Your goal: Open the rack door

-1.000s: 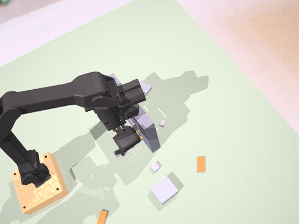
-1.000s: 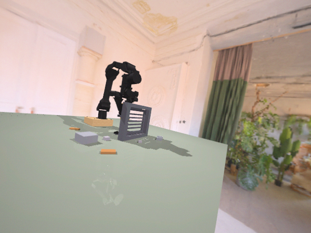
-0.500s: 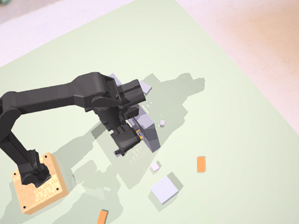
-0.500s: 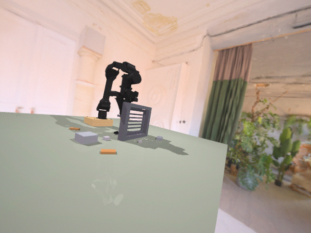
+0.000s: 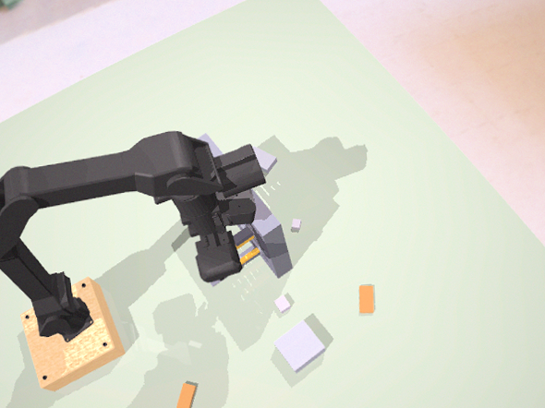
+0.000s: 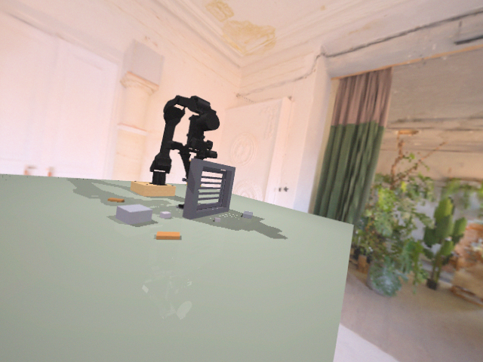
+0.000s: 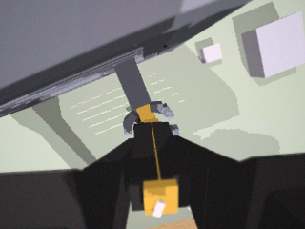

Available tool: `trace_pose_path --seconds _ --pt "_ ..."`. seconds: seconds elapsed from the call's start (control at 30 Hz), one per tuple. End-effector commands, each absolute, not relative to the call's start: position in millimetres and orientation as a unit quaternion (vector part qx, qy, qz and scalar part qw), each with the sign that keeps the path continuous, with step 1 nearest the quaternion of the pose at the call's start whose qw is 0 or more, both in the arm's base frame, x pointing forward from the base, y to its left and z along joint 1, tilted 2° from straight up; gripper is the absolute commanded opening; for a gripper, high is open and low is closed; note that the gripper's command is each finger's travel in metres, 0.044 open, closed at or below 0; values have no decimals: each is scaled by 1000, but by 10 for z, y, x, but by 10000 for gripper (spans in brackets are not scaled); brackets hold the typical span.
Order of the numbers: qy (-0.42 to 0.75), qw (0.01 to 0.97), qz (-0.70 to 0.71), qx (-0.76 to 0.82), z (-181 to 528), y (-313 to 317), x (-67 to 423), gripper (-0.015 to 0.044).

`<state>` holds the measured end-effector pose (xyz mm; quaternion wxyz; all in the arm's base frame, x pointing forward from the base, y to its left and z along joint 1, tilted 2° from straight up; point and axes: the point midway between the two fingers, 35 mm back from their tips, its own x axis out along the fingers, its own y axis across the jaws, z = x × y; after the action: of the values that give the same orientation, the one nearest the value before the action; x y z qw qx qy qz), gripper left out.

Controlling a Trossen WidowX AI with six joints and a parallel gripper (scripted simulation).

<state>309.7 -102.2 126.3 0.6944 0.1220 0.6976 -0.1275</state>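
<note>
The grey rack frame stands upright on the table. The slatted door looks closed or nearly closed in it; its angle is hard to tell. The upright handle stands off the door on a dark arm, with orange bars beside it. My gripper is shut on the handle from both sides; only a thin orange line shows between the black parts. How far the handle is turned I cannot tell. In the top view the wrist hides the fingertips.
A lavender block and a small pink cube lie near the frame. Another cube and a lavender block lie behind it. Two orange blocks lie farther out.
</note>
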Motion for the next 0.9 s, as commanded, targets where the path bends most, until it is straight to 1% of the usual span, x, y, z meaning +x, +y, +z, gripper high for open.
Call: trace_pose_path --seconds 0.0,0.43,0.87 --pt "682 679 -195 189 1258 -1021 3092 23" --pt "586 585 -400 393 1258 -1021 3092 23" --pt "430 431 -564 557 1258 -1021 3092 23"
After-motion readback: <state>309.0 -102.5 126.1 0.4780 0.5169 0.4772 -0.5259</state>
